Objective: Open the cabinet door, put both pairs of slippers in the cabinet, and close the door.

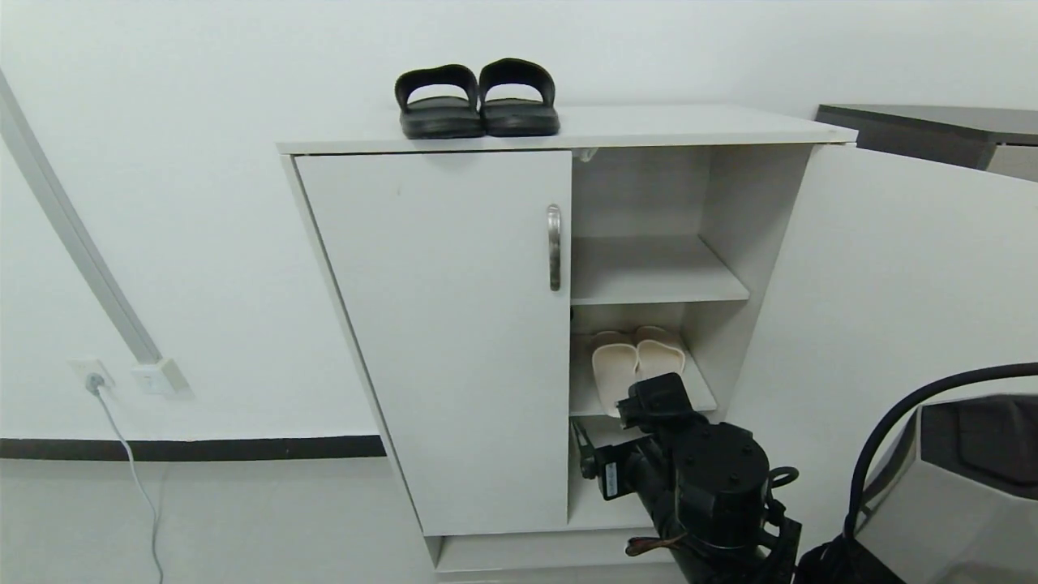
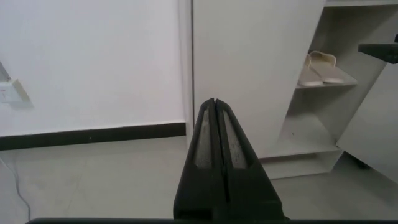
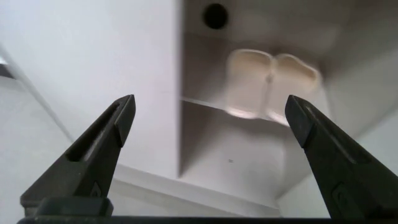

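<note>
A white cabinet stands against a pale wall. Its right-hand door is swung wide open and its left-hand door is shut flat. The open side shows a bare upper shelf and, below it, a middle shelf. That shelf carries a pair of cream slippers, which lie side by side and touch each other. A pair of black slippers sits on the cabinet's top, above the shut door, toes toward the wall. The robot's right arm is low in front of the open compartment, just below the cream pair. Its right claw is spread wide, holds nothing, and is aimed up at the slippers from under their shelf. The left claw is pressed together and empty. It hangs above the grey floor, in front of the shut door, toward the door's left edge. A slim metal handle runs upright along the inner edge of the shut door.
</note>
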